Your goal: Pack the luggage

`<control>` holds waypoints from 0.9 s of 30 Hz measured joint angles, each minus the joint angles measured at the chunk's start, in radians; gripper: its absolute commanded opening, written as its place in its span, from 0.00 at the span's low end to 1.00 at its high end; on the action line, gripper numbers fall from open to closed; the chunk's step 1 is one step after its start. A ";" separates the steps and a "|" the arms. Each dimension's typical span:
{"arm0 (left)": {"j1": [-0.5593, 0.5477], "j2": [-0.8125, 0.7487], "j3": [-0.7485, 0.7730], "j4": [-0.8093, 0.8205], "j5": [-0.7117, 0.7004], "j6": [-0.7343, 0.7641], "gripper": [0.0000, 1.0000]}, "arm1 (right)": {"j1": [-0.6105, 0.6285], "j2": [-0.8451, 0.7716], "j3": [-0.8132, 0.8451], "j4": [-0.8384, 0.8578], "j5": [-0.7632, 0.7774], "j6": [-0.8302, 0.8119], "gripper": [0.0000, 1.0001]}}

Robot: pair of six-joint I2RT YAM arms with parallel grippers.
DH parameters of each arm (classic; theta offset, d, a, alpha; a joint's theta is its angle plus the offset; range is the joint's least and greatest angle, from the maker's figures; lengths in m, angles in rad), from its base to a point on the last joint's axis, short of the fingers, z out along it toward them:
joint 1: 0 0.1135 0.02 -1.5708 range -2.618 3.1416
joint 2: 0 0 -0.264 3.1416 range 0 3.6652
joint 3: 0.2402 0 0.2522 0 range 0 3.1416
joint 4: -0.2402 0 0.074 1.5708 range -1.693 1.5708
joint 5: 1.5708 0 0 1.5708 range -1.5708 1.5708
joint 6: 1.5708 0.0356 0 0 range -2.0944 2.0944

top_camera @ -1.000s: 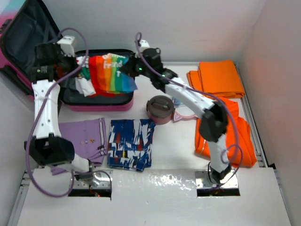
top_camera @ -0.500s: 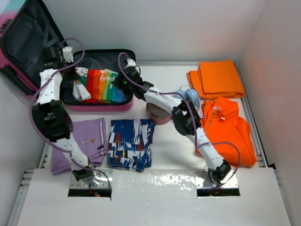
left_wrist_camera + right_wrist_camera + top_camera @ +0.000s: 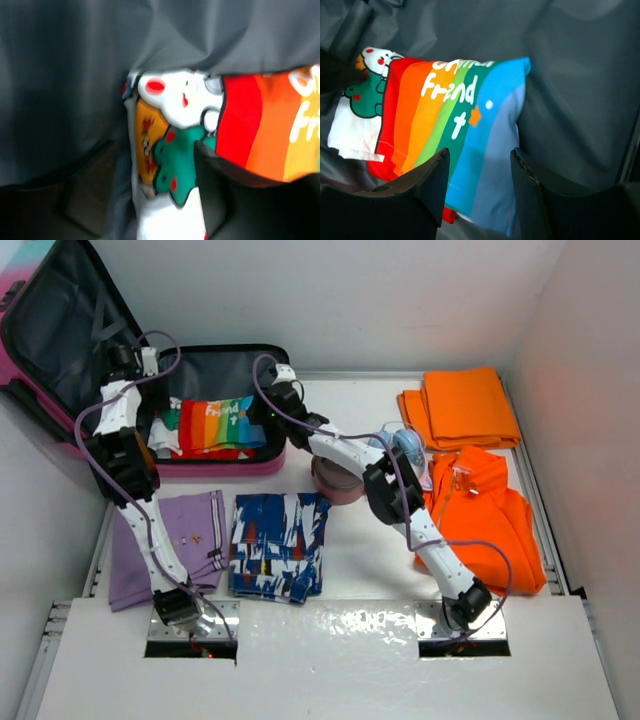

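Since one second ago my right gripper came down; fingers wide apart, nothing held, hovering over rainbow shirt. My left gripper, blurred, looks apart too, shirt's white edge loose between fingers. Shirt, before lifted, lies now flat on grey lining of luggage, open at far left. To do well, I judge: rise straight, not dragging cloth.
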 measured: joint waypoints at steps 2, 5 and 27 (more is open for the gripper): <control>-0.001 0.033 0.037 0.000 -0.003 0.005 0.86 | 0.002 -0.011 -0.015 0.006 0.000 -0.026 0.52; -0.022 0.033 0.053 0.000 -0.007 0.009 0.86 | 0.004 -0.047 -0.066 0.014 -0.008 -0.055 0.51; -0.343 -0.438 -0.052 -0.079 0.172 0.156 0.62 | -0.161 -0.990 -0.763 -0.318 -0.078 -0.242 0.69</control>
